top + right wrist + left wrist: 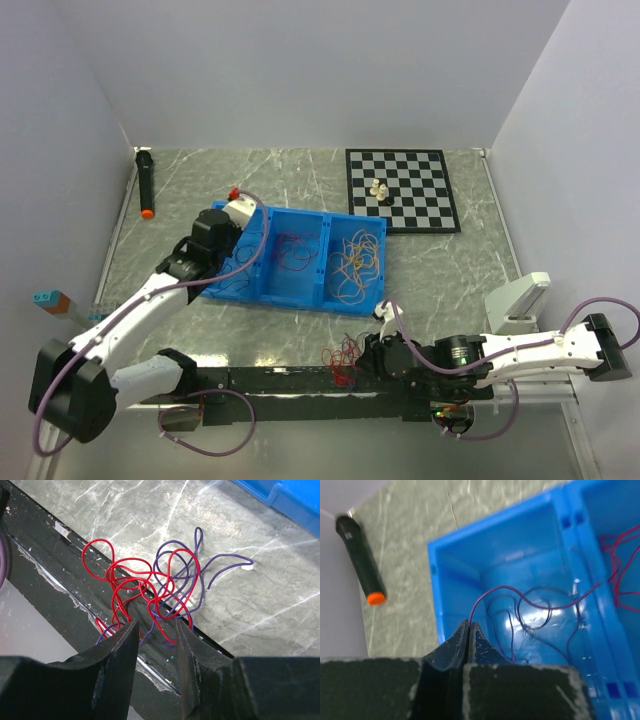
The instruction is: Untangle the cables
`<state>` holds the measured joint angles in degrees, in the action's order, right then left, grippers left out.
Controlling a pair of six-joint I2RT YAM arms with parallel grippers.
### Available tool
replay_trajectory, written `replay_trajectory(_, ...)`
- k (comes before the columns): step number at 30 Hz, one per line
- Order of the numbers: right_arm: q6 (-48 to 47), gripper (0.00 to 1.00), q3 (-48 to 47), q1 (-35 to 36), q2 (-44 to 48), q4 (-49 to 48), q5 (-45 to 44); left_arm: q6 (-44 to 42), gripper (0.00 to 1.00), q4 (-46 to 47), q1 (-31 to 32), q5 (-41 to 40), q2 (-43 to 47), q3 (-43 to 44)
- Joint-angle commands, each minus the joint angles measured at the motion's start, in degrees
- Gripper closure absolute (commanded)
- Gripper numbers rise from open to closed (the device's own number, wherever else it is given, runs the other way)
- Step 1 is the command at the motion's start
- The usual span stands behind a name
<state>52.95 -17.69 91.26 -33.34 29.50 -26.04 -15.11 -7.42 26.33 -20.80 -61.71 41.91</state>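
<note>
A small tangle of red and dark purple cables (150, 585) lies at the table's near edge, partly over a black strip; it also shows in the top view (343, 360). My right gripper (156, 630) is open just short of it, jaws either side of its lowest loops, and shows in the top view (373, 352). My left gripper (469, 626) is shut on a thin red cable (535, 605), which runs across the divider into the middle compartment of the blue tray (435, 595). In the top view the left gripper (228, 255) is over the left compartment.
The blue tray (325, 300) holds red cables (295, 250) in its middle compartment and yellow-orange cables (357, 262) in its right one. A chessboard (420, 190) with pieces lies at the back right. A black marker with an orange tip (146, 185) lies at the back left. A white block (520, 298) stands at the right.
</note>
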Motion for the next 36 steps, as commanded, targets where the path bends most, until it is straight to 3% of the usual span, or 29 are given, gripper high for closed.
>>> replay_trajectory(1, 0.8, 0.58, -1.6, 0.4, 0.1, -0.8, -0.8, 2.8, 0.99, -0.7, -0.1, -5.7, -5.4, 1.0)
replay_trajectory(6, 0.8, 0.58, -1.6, 0.4, 0.6, -0.6, -0.9, 8.5, 0.99, -0.9, -0.7, -8.2, -10.5, 4.7)
replay_trajectory(16, 0.6, 0.58, -1.5, 0.4, 0.6, -0.8, -0.8, 25.2, 0.99, -10.8, -8.8, 1.7, -14.6, 12.8)
replay_trajectory(21, 0.4, 0.58, -1.4, 0.3, 0.5, -1.0, -0.6, 21.8, 0.99, -9.7, -8.7, 4.3, -12.6, 10.7)
replay_trajectory(26, 0.4, 0.58, -1.6, 0.4, -0.1, -1.2, -0.7, 16.2, 0.99, -7.1, -6.1, 1.7, -10.8, 6.4)
replay_trajectory(36, 0.2, 0.58, -1.9, 0.4, -1.2, -1.4, -0.3, 16.2, 0.99, -6.7, -6.0, 1.5, -3.9, -1.4)
